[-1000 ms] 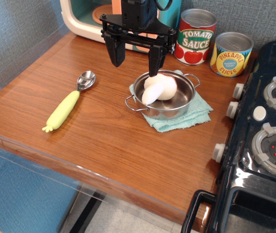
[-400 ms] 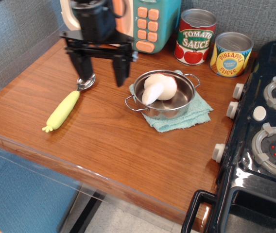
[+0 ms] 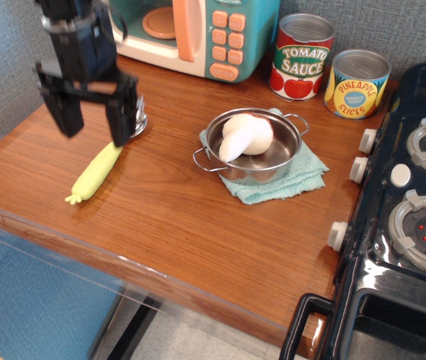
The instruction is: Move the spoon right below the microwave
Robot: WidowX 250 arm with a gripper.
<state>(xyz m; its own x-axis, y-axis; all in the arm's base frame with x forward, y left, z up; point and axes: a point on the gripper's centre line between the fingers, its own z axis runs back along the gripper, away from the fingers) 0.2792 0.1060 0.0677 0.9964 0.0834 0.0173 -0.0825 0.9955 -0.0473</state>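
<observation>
The spoon (image 3: 97, 171) lies on the wooden table at the left, its pale yellow-green handle pointing toward the front left; its silver bowl is mostly hidden behind my gripper's right finger. My gripper (image 3: 94, 127) hangs open and empty above the spoon's bowl end, its fingers (image 3: 120, 120) pointing down and spread apart. The microwave (image 3: 190, 34) stands at the back of the table, cream body, teal panel with peach buttons, orange plate inside.
A metal pot (image 3: 254, 146) with a white rounded object (image 3: 244, 135) sits on a teal cloth (image 3: 288, 180) mid-table. A tomato sauce can (image 3: 301, 56) and a pineapple can (image 3: 357, 84) stand at the back. A black toy stove (image 3: 408, 217) fills the right side.
My gripper has moved left from above the pot, past the front of the microwave, to above the spoon. It stays open. The spoon has not moved.
</observation>
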